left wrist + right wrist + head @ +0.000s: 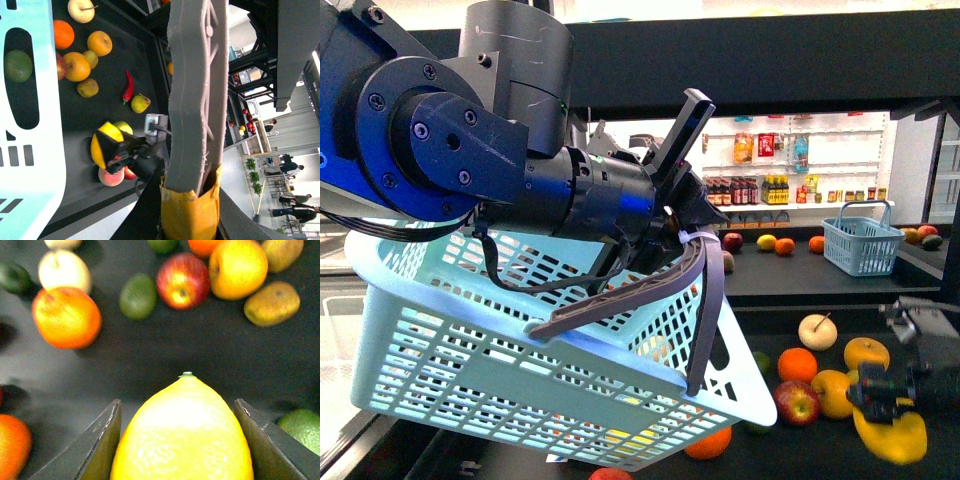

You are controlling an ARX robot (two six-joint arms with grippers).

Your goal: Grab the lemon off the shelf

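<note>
My right gripper (pixel 885 408) is shut on the bright yellow lemon (pixel 892 437) and holds it just above the black shelf tray (pixel 820 455) at the lower right. In the right wrist view the lemon (pixel 184 435) fills the space between both fingers (pixel 97 450), tip pointing away. In the left wrist view the lemon (pixel 104 145) shows in the right gripper over the tray. My left gripper (pixel 685 240) is shut on the grey basket handle (pixel 630 295) and holds the pale blue basket (pixel 520 350) tilted in the air. The handle (pixel 192 100) runs through the yellow-taped jaws.
Loose fruit lies on the tray: oranges (pixel 798 365), a red apple (pixel 798 402), a cream apple (pixel 817 331), a red chilli (pixel 128 87). Beyond the lemon lie an orange (pixel 66 317), a red apple (pixel 182 280) and green avocados (pixel 138 296). A second blue basket (pixel 861 243) stands on the far shelf.
</note>
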